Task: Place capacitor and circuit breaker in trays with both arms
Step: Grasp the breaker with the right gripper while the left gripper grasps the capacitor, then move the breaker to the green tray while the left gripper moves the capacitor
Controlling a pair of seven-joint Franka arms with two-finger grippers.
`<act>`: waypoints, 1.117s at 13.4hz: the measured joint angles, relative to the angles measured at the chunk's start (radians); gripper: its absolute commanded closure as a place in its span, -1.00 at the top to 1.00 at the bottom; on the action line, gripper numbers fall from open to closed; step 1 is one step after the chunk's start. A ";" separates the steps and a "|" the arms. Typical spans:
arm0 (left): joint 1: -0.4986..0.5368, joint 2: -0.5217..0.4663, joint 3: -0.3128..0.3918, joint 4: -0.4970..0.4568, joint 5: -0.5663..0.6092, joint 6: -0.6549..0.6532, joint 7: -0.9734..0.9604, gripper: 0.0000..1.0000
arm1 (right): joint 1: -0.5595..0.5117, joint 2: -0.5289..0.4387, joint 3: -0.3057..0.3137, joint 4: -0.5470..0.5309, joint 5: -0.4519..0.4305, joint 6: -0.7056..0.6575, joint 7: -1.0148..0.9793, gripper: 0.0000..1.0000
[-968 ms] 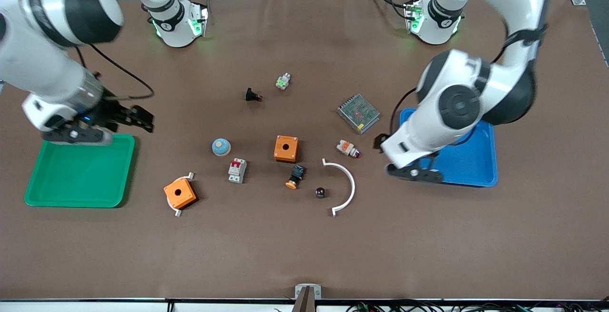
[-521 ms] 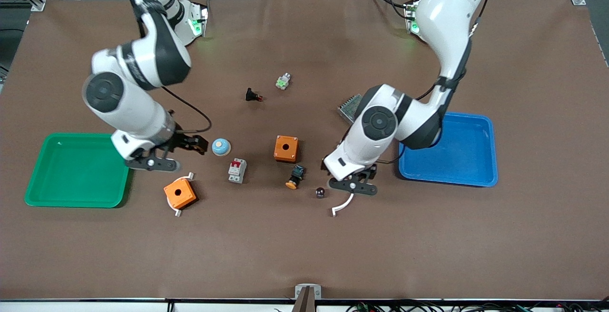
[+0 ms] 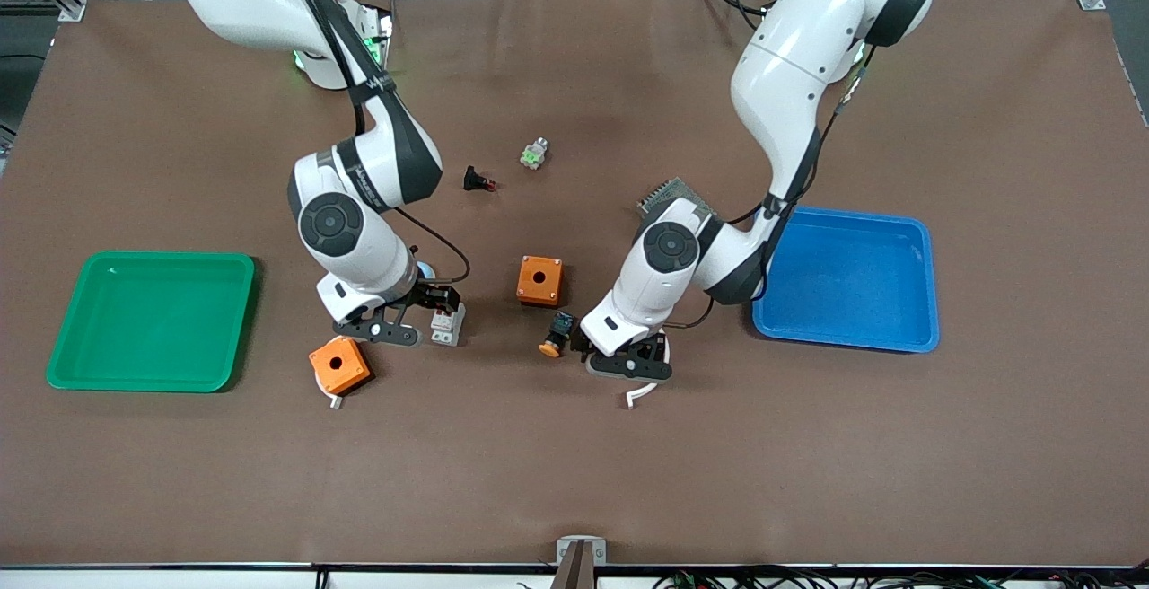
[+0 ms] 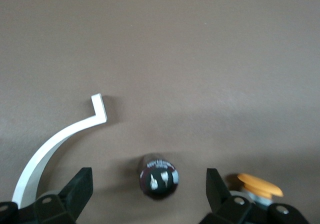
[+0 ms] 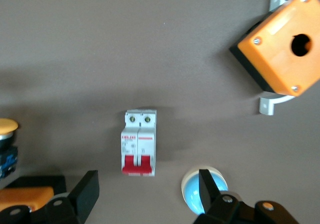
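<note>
The capacitor [image 4: 159, 175], a tiny black cylinder with a shiny top, stands on the brown mat. My left gripper [image 4: 147, 191] is open above it, one finger on each side and not touching. In the front view the left gripper [image 3: 626, 361] hides the capacitor. The circuit breaker [image 5: 139, 142], a white block with red levers, lies on the mat. My right gripper [image 5: 149, 191] is open and hovers just beside its red end. In the front view the right gripper [image 3: 429, 306] covers part of the circuit breaker [image 3: 447, 327].
A green tray [image 3: 153, 320] lies at the right arm's end, a blue tray [image 3: 844, 279] at the left arm's end. Two orange boxes [image 3: 539, 280] [image 3: 339, 364], an orange-capped push-button [image 3: 556, 335], a white curved strip [image 4: 55, 144] and a blue dome [image 5: 192, 196] lie close by.
Both arms swung in from over the trays to the middle of the table. The right gripper came over the circuit breaker, the left over the capacitor.
</note>
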 measured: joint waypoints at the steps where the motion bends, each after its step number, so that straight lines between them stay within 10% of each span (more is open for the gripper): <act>1: -0.017 0.016 0.018 0.010 0.000 0.011 -0.010 0.84 | 0.001 0.019 0.000 0.001 0.015 0.024 0.000 0.73; 6: -0.032 0.027 0.029 0.025 0.000 0.015 -0.022 0.05 | 0.019 0.105 0.001 0.037 0.033 0.067 0.003 0.55; 12: -0.038 0.027 0.030 0.029 0.000 0.008 -0.024 -1.00 | 0.023 0.136 -0.001 0.048 0.033 0.086 0.003 -0.92; 15: -0.036 0.008 0.035 0.050 0.000 -0.068 -0.079 -1.00 | 0.023 0.135 -0.002 0.061 0.033 0.074 0.003 -0.96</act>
